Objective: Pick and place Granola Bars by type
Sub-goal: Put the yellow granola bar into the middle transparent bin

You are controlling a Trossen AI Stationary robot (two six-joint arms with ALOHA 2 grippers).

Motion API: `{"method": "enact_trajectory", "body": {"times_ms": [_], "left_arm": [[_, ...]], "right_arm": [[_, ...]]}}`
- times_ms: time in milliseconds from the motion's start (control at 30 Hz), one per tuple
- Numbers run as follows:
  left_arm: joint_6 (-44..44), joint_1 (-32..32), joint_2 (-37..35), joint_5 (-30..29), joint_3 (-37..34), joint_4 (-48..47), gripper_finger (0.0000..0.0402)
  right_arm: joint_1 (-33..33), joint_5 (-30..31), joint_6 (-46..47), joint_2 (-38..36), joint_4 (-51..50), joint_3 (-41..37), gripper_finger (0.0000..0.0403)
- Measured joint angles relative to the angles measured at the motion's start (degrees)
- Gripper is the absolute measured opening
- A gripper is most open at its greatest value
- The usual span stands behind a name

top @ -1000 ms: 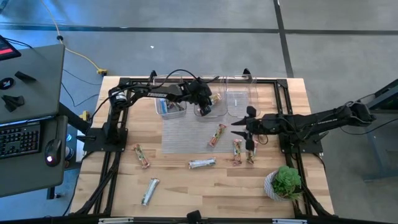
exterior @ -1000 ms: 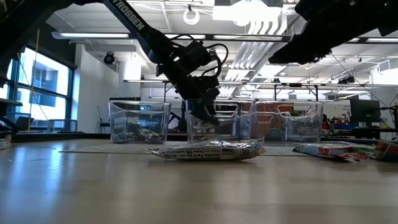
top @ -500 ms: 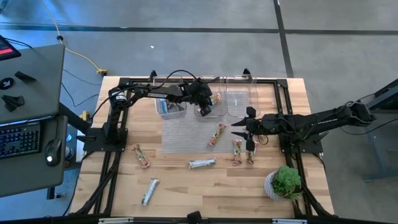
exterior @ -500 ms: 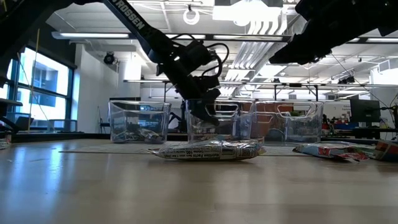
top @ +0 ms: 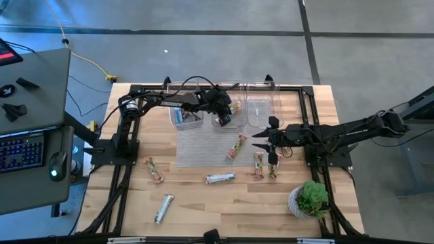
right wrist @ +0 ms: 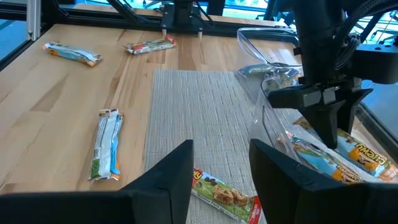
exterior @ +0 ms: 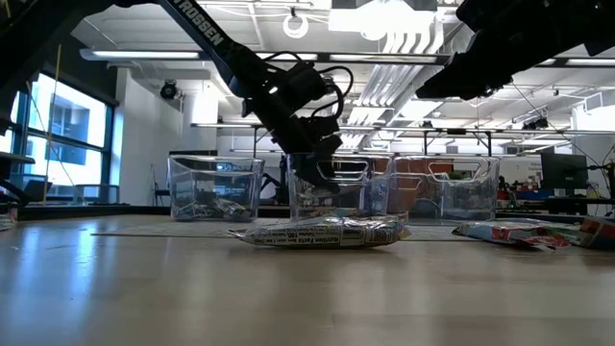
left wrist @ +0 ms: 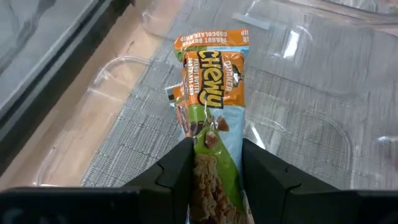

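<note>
Left gripper [left wrist: 214,163] pinching an orange-and-green granola bar [left wrist: 211,93] inside the middle clear bin [top: 234,122], not yet let go. Right gripper [top: 261,140] spread, empty, hovering above the surface [top: 203,210]. Sorting roughly half done: some bars binned, six bars [top: 220,178] loose on the surface.

**Non-task items on my workstation**

From my remote seat I see three clear plastic bins [top: 226,107] in a row at the table's [top: 203,210] far edge, a grey woven mat [top: 200,149] before them, and a potted plant [top: 310,198] near one front corner.
</note>
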Motion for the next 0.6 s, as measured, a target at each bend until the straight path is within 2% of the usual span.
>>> {"method": "enact_trajectory", "body": {"times_ms": [600], "left_arm": [[0.2,0.0,0.0,-0.3,0.0,0.2,0.012]], "right_arm": [[0.0,0.0,0.0,0.0,0.0,0.0,0.014]]}}
